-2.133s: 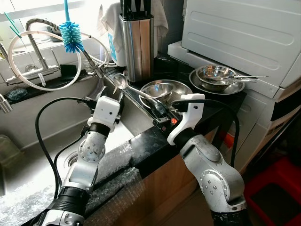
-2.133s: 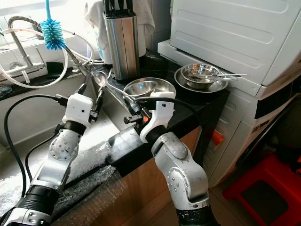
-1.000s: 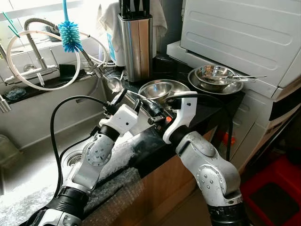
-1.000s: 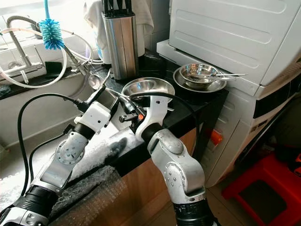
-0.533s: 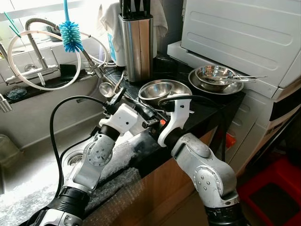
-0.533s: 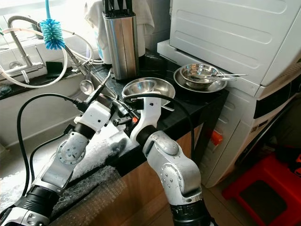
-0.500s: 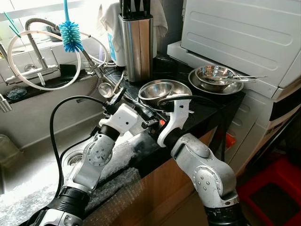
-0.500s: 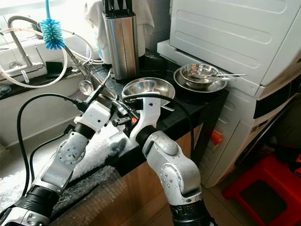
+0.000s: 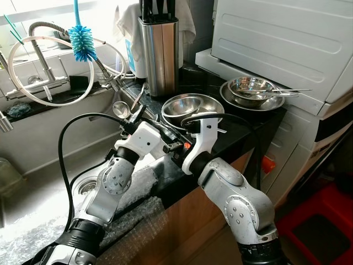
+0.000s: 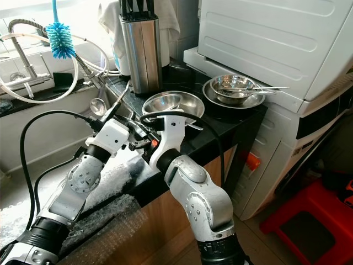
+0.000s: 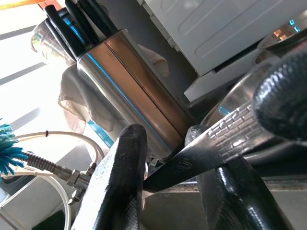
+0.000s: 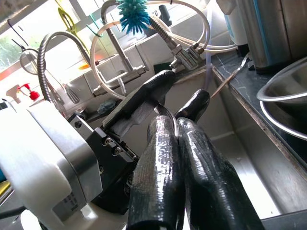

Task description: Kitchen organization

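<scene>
A steel ladle, its small round bowl [image 9: 120, 108] over the sink's edge, runs by its thin handle [image 11: 211, 148] back toward my arms. My right gripper [image 12: 175, 129] is shut on the handle, its two fingers pressed together low over the black counter edge. My left gripper [image 9: 135, 114] stands open around the same handle, closer to the bowl. One left finger [image 11: 115, 191] lies on each side of the handle, which crosses slantwise between them.
A steel mixing bowl [image 9: 190, 105] sits on the black counter [image 9: 242, 124] just behind my grippers. Stacked bowls with utensils [image 9: 251, 88] stand further right. A knife block [image 9: 160, 52] and a blue brush [image 9: 83, 41] are at the back. The sink [image 9: 33, 182] lies left, a white appliance [image 9: 287, 38] right.
My right gripper carried the ladle leftward, so its bowl moved from near the knife block out over the sink. My left gripper swung right until its fingers stood around the handle.
</scene>
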Controlling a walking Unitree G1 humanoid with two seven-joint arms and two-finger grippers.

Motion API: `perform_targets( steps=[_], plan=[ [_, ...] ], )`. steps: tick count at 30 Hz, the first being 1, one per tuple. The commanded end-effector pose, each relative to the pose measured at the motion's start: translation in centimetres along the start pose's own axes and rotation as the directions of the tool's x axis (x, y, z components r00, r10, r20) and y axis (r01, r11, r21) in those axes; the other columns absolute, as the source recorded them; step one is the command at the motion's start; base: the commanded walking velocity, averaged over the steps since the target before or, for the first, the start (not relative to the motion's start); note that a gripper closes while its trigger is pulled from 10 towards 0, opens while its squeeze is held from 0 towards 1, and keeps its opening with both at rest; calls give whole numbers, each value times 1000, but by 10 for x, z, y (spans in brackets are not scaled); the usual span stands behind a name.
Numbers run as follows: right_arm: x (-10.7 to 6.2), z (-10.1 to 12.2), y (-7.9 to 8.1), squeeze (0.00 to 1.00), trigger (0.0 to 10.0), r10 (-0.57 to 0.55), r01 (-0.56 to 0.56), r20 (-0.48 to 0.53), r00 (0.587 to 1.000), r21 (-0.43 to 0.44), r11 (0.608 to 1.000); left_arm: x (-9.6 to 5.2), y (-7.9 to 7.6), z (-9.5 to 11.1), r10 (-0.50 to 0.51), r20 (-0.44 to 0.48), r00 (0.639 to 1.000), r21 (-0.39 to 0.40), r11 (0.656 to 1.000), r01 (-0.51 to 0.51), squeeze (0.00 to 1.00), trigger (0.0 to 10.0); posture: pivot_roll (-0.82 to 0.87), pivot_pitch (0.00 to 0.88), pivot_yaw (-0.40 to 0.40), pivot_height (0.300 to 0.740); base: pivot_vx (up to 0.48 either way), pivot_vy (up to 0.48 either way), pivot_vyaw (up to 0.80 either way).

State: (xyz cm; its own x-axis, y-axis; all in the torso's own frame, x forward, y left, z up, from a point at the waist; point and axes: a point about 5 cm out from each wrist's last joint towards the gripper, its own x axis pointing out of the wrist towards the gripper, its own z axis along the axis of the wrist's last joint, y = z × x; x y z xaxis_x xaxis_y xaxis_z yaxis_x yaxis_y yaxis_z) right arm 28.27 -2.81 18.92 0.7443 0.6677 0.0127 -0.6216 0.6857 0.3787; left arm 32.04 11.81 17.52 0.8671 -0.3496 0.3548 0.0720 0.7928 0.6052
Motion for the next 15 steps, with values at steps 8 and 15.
perform_targets(
  steps=[8,15],
  plan=[
    [2,3,9,0,10000,44,-45,15,999,11,999,-7,-5,-17,-14,-92,996,5,1000,15,0,0,-195,0,-5,740,0,0,0],
    [3,8,6,1000,10000,20,-22,53,998,39,999,-7,-6,-17,-11,-94,996,3,1000,12,0,0,-194,0,-6,740,0,0,0]
  ],
)
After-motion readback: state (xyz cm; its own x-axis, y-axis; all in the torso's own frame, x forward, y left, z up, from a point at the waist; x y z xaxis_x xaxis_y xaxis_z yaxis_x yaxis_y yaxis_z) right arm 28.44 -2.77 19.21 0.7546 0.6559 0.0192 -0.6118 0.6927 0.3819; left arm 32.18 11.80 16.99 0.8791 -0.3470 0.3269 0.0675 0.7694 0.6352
